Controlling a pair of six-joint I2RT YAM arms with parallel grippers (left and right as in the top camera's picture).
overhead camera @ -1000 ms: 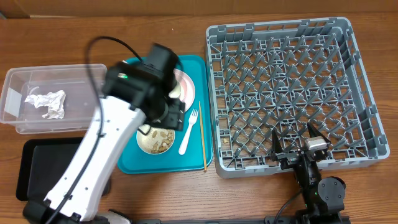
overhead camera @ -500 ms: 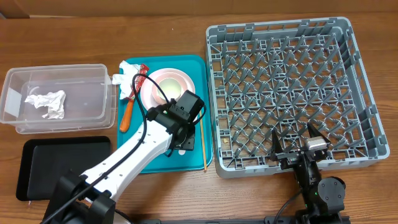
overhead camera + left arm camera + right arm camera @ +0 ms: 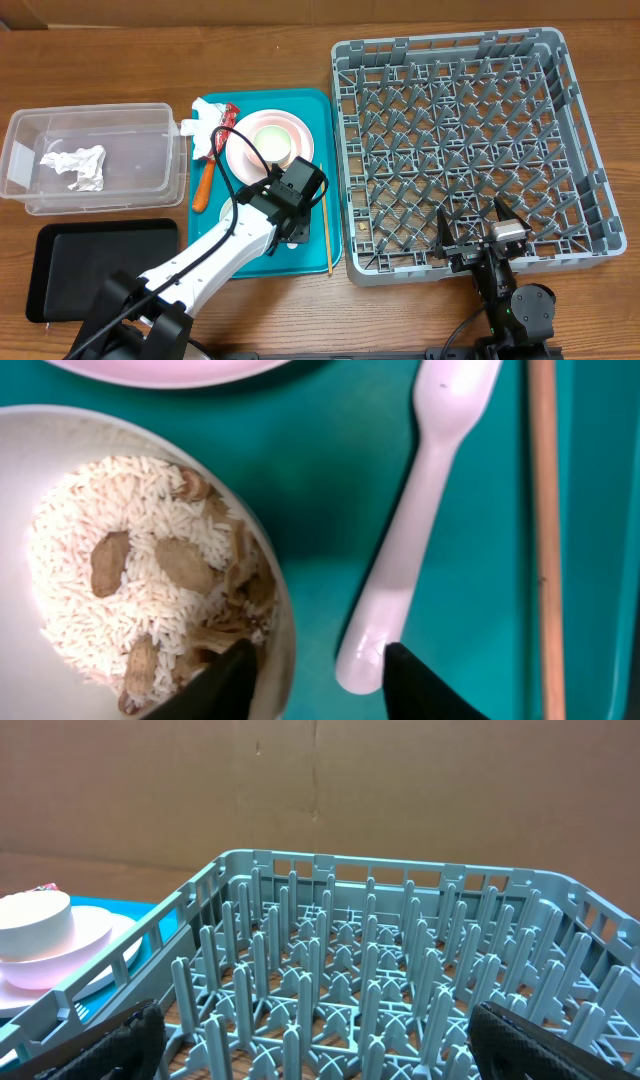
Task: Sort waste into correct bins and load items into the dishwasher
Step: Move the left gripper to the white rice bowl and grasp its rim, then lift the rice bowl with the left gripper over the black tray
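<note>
The white bowl (image 3: 282, 645) of rice and brownish scraps (image 3: 130, 565) fills the left of the left wrist view. My left gripper (image 3: 318, 665) is open, one finger inside the bowl's rim and the other outside by the white fork's handle (image 3: 415, 540). The chopstick (image 3: 545, 530) lies to the right. Overhead, the left gripper (image 3: 293, 230) hides the bowl. The pink plate (image 3: 243, 152) carries a small white cup (image 3: 272, 140). The napkin (image 3: 200, 128), red wrapper (image 3: 229, 114) and carrot stick (image 3: 203, 186) lie on the teal tray. My right gripper (image 3: 472, 243) is open over the grey rack's (image 3: 460, 120) front edge.
The teal tray (image 3: 318, 108) stands left of the rack. A clear tub (image 3: 150, 150) at the left holds crumpled white tissue. A black tray (image 3: 70, 265) lies at the front left. The rack's upright pegs (image 3: 370, 980) fill the right wrist view.
My left arm has swung from above the pink plate down to the front of the teal tray, and its open fingers now straddle the white bowl's rim. The right arm has not moved.
</note>
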